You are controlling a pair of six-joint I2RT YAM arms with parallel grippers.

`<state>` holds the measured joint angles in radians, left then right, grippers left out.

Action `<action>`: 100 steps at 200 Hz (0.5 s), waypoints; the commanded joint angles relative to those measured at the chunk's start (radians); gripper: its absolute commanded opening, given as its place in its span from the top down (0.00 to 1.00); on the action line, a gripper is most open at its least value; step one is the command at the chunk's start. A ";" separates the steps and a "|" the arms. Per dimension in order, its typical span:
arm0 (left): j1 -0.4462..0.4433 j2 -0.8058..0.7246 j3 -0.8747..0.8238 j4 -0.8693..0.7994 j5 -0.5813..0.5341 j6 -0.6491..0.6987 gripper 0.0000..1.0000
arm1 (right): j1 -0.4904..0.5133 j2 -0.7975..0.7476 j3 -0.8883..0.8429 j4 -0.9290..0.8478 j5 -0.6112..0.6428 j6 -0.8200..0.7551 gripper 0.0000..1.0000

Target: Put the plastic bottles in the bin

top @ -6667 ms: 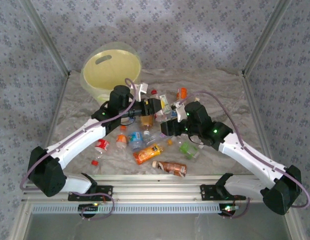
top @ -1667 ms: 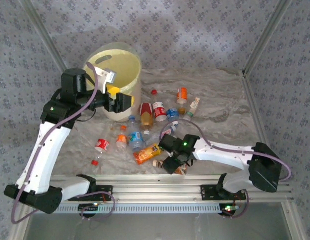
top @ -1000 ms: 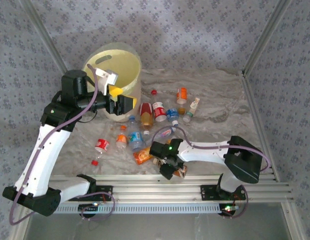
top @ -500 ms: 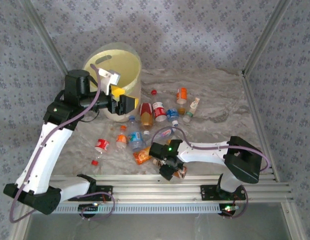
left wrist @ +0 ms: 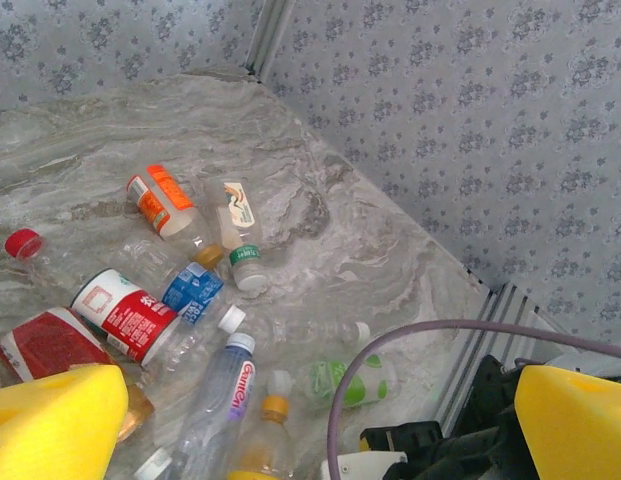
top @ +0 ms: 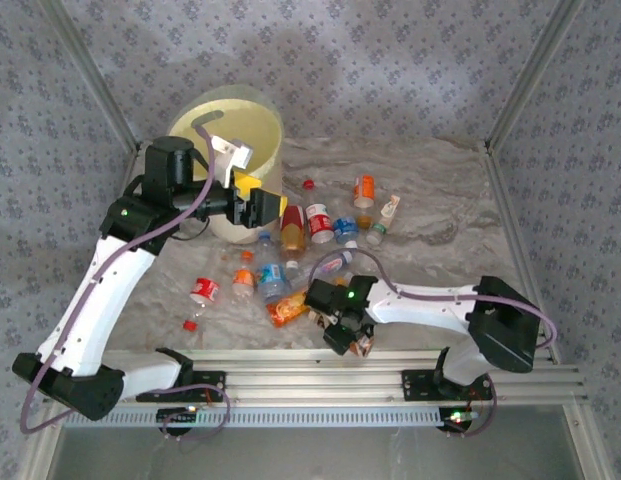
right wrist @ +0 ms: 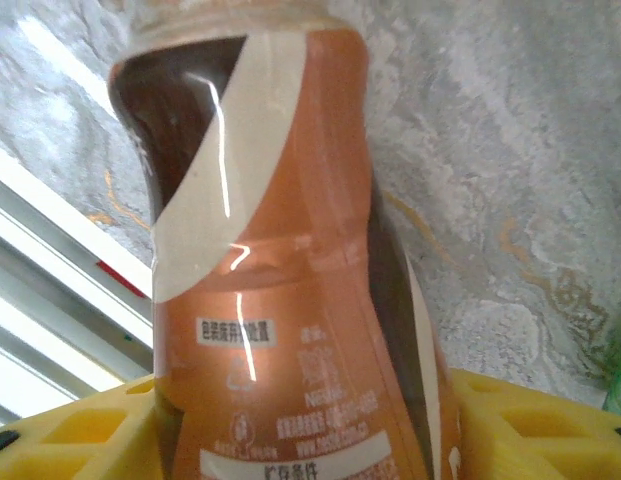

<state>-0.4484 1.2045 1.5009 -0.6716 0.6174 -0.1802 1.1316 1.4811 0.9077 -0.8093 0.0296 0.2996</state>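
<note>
The left gripper [top: 262, 203] hangs just off the bin's right wall, above the table. Its yellow fingers [left wrist: 50, 425] are spread wide with nothing between them. The right gripper [top: 342, 333] sits low at the table's near edge, well away from the bin. Its yellow pads press both flanks of a brown-labelled bottle [right wrist: 280, 300], which lies on the marbled surface by the front rail [top: 290, 362].

The table [top: 440, 200] carries everything. The bin [top: 252, 130], the biggest thing on it, stands at the far left. The left arm [top: 100, 290] crosses its lower part, and what shows inside is pale yellow wall, so its contents cannot be told.

The plastic bottles [left wrist: 220, 395] lie loose on the table, to the right of the bin and nearer than it. Closest to its base are a dark red-labelled bottle [top: 293, 222] and a red-and-white bottle [top: 318, 222], both just right of the left gripper. Farther right of the bin come a blue-labelled bottle [top: 345, 228], an orange-labelled bottle [top: 364, 190] and a clear bottle [top: 387, 212] with a white cap.

On the near side of the bin lie a clear bottle [top: 272, 278], an orange-capped bottle [top: 244, 278] and a red cola bottle [top: 203, 290]. An orange bottle [top: 290, 308] lies just beside the right gripper. One bottle's red cap [top: 308, 184] lies right of the bin, and a second cap [top: 189, 325] lies well nearer than the bin.
</note>
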 commanded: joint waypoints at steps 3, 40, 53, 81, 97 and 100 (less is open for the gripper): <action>-0.010 -0.017 0.015 0.060 0.021 -0.042 0.00 | -0.042 -0.089 -0.002 0.019 -0.063 0.014 0.39; -0.027 -0.052 -0.061 0.134 0.013 -0.113 0.01 | -0.139 -0.217 0.014 0.066 -0.178 0.010 0.39; -0.040 -0.056 -0.077 0.133 0.001 -0.124 0.01 | -0.177 -0.259 0.020 0.089 -0.220 0.007 0.40; -0.092 -0.072 -0.149 0.195 -0.042 -0.196 0.01 | -0.267 -0.332 0.036 0.184 -0.287 0.036 0.41; -0.117 -0.075 -0.200 0.259 -0.048 -0.255 0.01 | -0.315 -0.355 0.055 0.284 -0.315 0.051 0.41; -0.121 -0.074 -0.207 0.267 -0.050 -0.268 0.01 | -0.322 -0.358 0.059 0.304 -0.318 0.054 0.41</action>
<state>-0.5362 1.1507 1.3502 -0.5167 0.5907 -0.3405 0.8719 1.1683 0.9100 -0.6697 -0.2020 0.3149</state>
